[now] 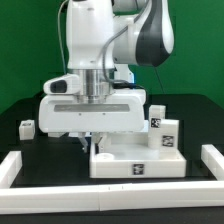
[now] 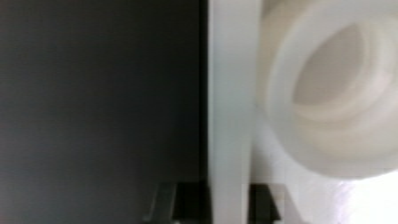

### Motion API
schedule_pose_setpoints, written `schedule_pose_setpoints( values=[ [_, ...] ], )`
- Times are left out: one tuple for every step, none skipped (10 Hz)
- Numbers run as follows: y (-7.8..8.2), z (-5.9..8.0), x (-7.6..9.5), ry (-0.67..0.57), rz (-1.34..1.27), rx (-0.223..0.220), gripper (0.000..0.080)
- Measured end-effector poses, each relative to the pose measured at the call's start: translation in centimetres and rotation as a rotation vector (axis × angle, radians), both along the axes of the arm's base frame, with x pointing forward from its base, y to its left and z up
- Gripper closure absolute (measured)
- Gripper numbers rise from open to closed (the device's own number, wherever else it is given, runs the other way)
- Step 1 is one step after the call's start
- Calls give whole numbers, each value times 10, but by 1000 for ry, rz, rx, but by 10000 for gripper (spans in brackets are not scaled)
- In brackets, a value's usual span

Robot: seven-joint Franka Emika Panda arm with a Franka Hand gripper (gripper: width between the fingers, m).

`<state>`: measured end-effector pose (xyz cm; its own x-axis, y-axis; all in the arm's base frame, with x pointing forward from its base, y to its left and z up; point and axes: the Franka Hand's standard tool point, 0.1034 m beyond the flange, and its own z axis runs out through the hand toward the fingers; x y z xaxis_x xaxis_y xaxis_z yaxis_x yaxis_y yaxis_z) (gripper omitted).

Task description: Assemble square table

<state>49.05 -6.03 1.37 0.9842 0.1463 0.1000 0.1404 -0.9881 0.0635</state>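
Exterior view's left: small white tagged leg block (image 1: 25, 127) loose on black table (image 1: 40, 150), well apart from the rest.
Centre: gripper (image 1: 92, 142) down at left rim of large white square plastic panel (image 1: 135, 160), which lies flat on table.
Wrist view: dark fingers (image 2: 187, 203) sit close on either side of thin rim, apparently clamped on it. Round socket (image 2: 338, 90) just beside.
Right: two more tagged leg blocks (image 1: 165, 132) at panel's far side; at least one apparently on it; fitted or not, unclear.
Step, judged: repositioning panel; whether any leg fitted yet, unclear.
Next: slide panel flat, keep firm pinch on rim, stay clear of blocks.
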Motion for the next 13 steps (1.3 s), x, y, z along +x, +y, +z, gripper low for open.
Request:
schedule_pose_setpoints(
  values=[
    [4, 1, 3, -10, 114, -25, 741],
    [1, 1, 2, -7, 149, -30, 741],
    [0, 1, 3, -5, 184, -36, 741],
    [1, 3, 8, -7, 290, -58, 741],
    [9, 5, 30, -41, 490, -114, 735],
    [15, 8, 47, -43, 645, -141, 732],
    [18, 12, 62, -52, 759, -168, 732],
    [14, 11, 57, -47, 762, -169, 732],
    [13, 11, 57, -39, 832, -183, 732],
    [13, 12, 58, -37, 863, -190, 732],
    [14, 12, 62, -30, 971, -213, 732],
    [17, 13, 77, -39, 1145, -262, 730],
    [29, 10, 93, -47, 1285, -294, 730]
  ],
)
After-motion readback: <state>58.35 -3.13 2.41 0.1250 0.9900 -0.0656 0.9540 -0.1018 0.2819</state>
